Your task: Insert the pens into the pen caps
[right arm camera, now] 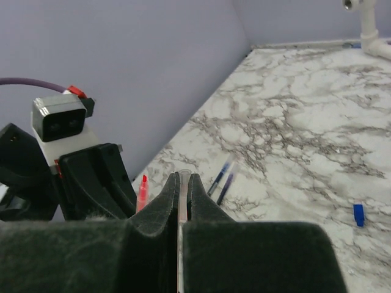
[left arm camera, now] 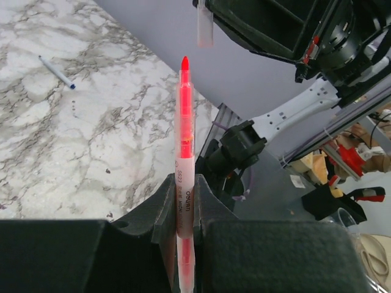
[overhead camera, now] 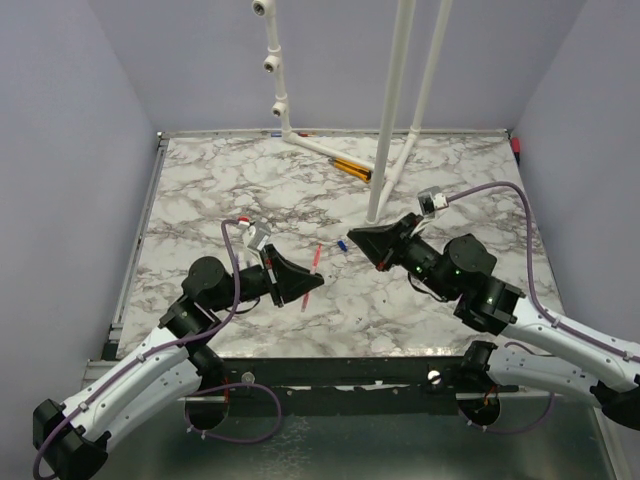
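Observation:
My left gripper (left arm camera: 185, 183) is shut on the pink-red pen (left arm camera: 185, 122), whose red tip points out past the fingertips. In the top view this pen (overhead camera: 317, 257) sticks out from the left gripper (overhead camera: 310, 284) toward the back and front of the table. The right gripper (right arm camera: 183, 179) is shut on a pale pinkish pen cap (right arm camera: 184, 181), open end facing outward. From the left wrist, the cap (left arm camera: 204, 29) hangs just above and right of the pen tip, not touching it. A blue pen (right arm camera: 220, 177) and a darker pen (right arm camera: 226, 186) lie side by side on the marble. A blue cap (right arm camera: 358, 215) lies apart from them.
A white pipe stand (overhead camera: 390, 120) rises from the back of the marble table (overhead camera: 250, 180), with orange-and-black sticks (overhead camera: 350, 167) lying at its foot. The blue cap (overhead camera: 341, 244) lies between the two grippers. Lilac walls enclose the table on three sides.

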Robot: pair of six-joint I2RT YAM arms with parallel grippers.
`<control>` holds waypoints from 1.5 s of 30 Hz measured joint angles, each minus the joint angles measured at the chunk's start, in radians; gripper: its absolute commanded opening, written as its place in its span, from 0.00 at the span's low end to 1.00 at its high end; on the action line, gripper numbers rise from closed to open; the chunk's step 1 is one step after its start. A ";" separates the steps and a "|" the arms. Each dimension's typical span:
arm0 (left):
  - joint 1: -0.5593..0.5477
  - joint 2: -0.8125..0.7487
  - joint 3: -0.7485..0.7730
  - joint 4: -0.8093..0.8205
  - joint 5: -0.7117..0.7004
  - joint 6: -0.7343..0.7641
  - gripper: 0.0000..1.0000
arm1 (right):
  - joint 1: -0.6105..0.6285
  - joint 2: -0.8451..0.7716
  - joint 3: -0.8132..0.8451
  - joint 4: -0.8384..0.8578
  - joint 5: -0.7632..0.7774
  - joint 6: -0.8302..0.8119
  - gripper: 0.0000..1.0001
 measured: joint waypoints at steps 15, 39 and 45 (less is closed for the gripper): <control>0.000 -0.041 -0.029 0.154 0.079 -0.081 0.00 | 0.000 0.124 0.092 0.235 -0.206 -0.024 0.01; 0.000 -0.053 -0.037 0.192 0.089 -0.104 0.00 | 0.000 0.168 0.069 0.327 -0.331 0.024 0.00; 0.000 -0.054 -0.037 0.195 0.091 -0.105 0.00 | 0.000 0.168 0.069 0.335 -0.333 0.028 0.01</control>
